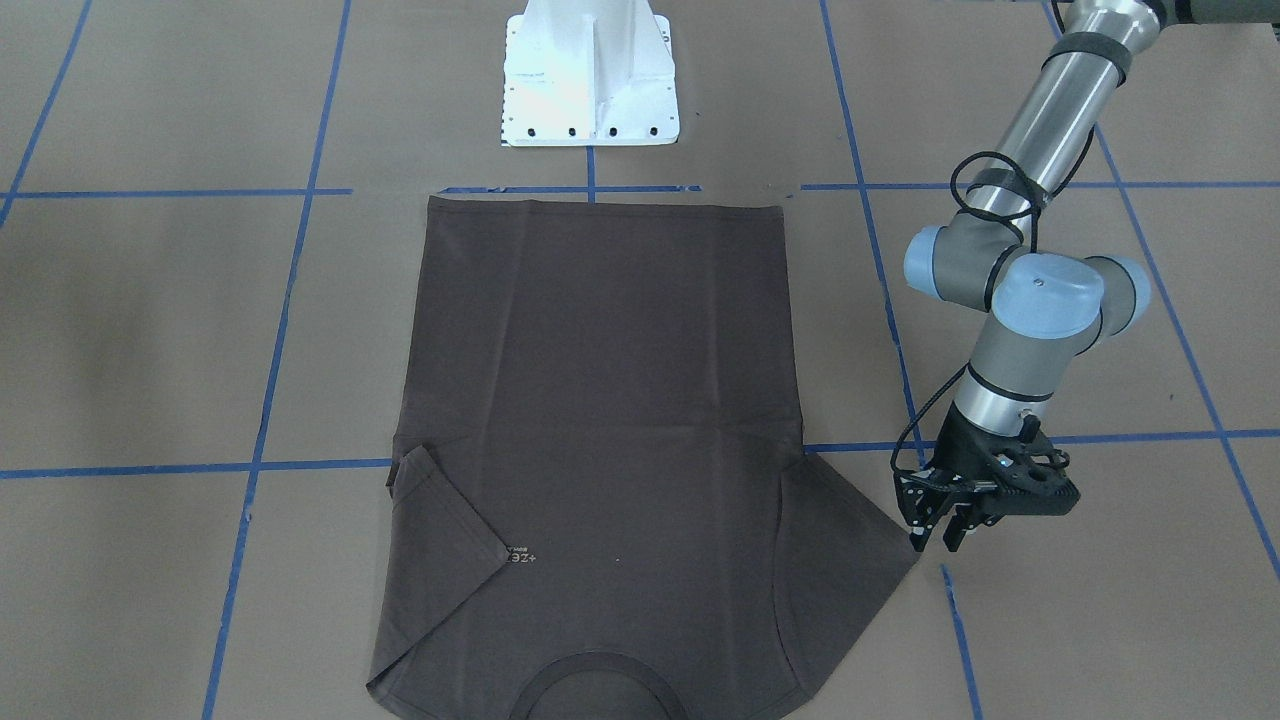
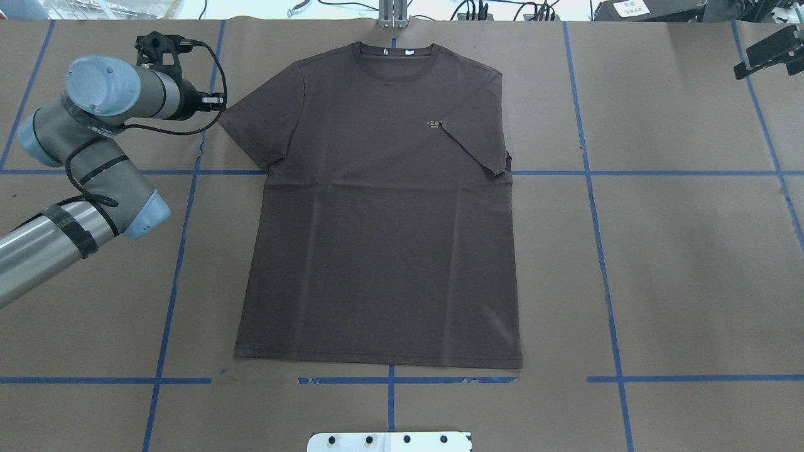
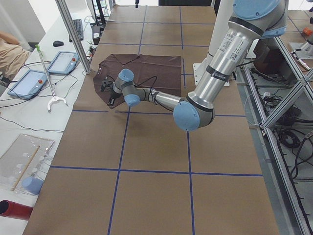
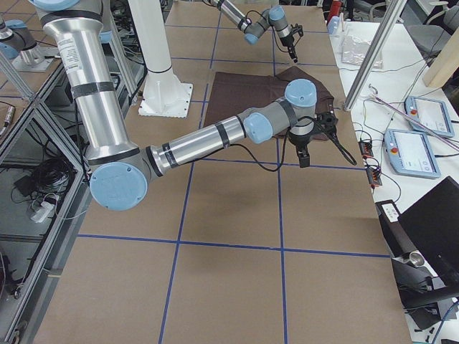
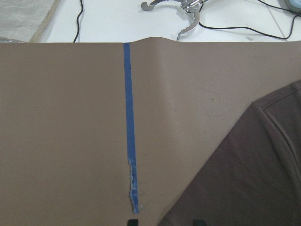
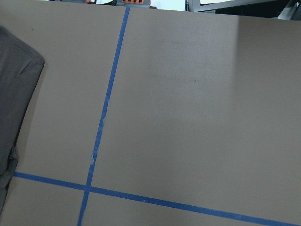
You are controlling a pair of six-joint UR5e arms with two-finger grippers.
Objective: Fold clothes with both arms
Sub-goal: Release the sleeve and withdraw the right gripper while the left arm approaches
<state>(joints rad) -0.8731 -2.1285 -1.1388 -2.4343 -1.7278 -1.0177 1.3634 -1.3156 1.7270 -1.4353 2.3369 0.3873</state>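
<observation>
t-shirt (image 1: pixel 600 400) flat on the table (image 1: pixel 150 330), collar (image 1: pixel 600 690) farthest from the base (image 1: pixel 590 80), long axis fore-and-aft; left gripper (image 1: pixel 935 540), jaws parted and empty, stands just beside its unfolded left sleeve (image 1: pixel 850 560), nearer than the right arm (image 4: pixel 193 140)

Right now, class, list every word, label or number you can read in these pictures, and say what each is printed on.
"+Ze": pale lettering on the chest of the dark brown short-sleeved T-shirt, cut off by its folded sleeve.
Smaller line beneath it: too small to read.
Small white neck tags at the collar: too small to read.
White label on dark equipment beyond the table: blurred.
</observation>
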